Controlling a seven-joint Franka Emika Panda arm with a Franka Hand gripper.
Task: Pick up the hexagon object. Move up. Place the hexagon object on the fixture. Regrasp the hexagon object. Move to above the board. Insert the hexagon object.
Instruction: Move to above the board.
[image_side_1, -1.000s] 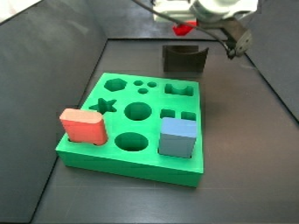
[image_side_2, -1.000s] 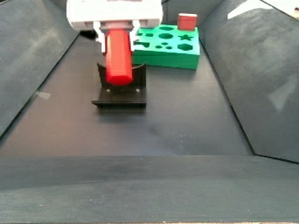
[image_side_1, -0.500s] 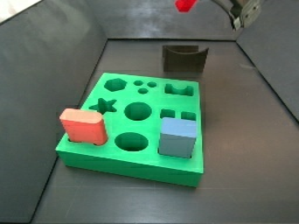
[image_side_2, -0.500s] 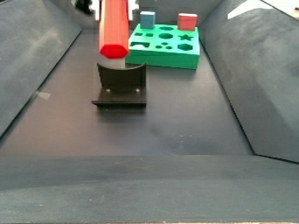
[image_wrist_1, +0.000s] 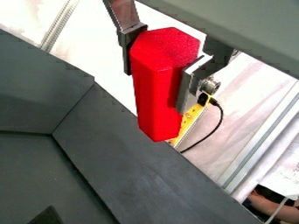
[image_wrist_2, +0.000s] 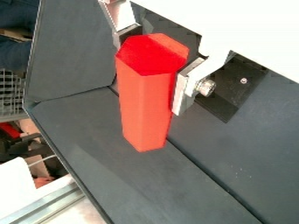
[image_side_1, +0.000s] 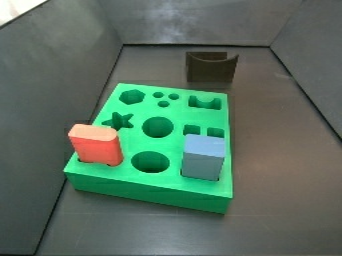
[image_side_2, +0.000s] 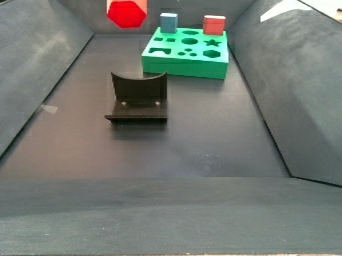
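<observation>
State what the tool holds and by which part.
The tool grips the slim bright red hexagonal plastic peg near one end, on opposite side faces.

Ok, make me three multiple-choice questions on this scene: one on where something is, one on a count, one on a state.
1. Where is the red peg?
A. in the board
B. between the gripper fingers
C. on the fixture

2. How many blocks stand on the green board?
A. two
B. none
C. four

3. The fixture is
A. holding the peg
B. tipped over
C. empty

Answers: 1 B, both wrist views show it clamped. 2 A, one pink block, one blue block. 3 C, its notch is bare.
</observation>
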